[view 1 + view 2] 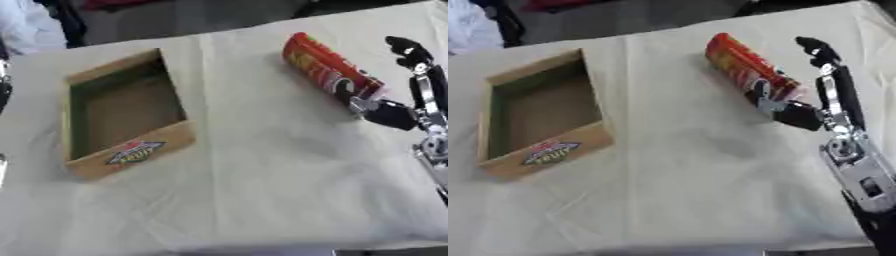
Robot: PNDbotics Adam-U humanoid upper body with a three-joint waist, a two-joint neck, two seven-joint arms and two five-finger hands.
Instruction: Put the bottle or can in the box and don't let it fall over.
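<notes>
On the white-clothed table (262,190), far right: red can (328,67) lying tilted on its side, yellow-and-dark label. My right hand (820,107) is at its near end, thumb above it, fingers bent and spread. Open cardboard box (122,112) well apart, left

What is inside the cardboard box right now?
Nothing shows inside the cardboard box: only its bare brown floor and greenish inner walls. The near wall hides a strip of the floor behind it. The red can lies on the tablecloth by the right robot hand.
</notes>
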